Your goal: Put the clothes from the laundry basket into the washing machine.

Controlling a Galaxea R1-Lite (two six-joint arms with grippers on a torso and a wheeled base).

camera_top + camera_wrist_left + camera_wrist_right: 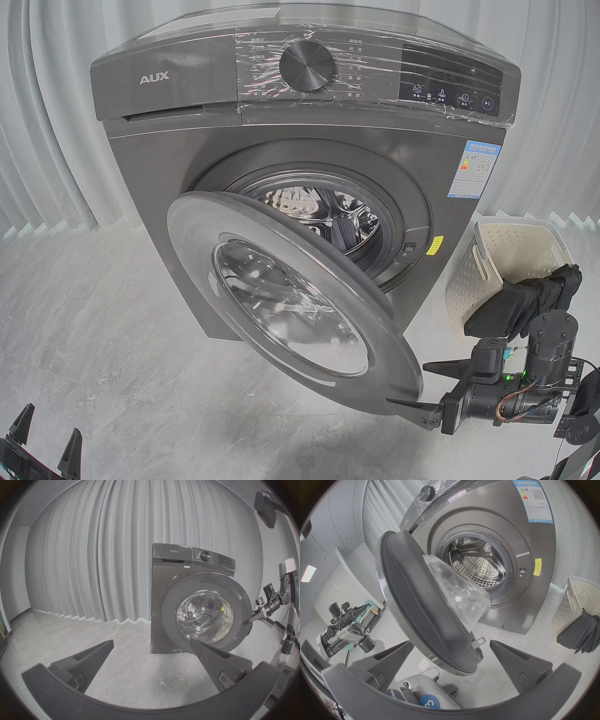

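Observation:
The grey washing machine (pixel 187 156) stands in front of me with its round door (pixel 287 300) swung wide open and the steel drum (pixel 325 209) exposed. My right gripper (pixel 406 384) is open at the door's lower right edge, and the door rim (pixel 447 655) sits between its fingers. A white perforated laundry basket (pixel 519 247) stands on the floor to the machine's right. A black garment (pixel 522 306) hangs over its front rim; the garment (pixel 581 633) and basket (pixel 578 595) also show beside the machine. My left gripper (pixel 47 434) is low at the left, open and empty (pixel 150 645).
Grey curtains (pixel 44 125) run behind the machine. Bare tiled floor (pixel 94 325) stretches to the machine's left and in front of it. The open door juts far out toward me. Other equipment (pixel 343 627) stands farther back in the room.

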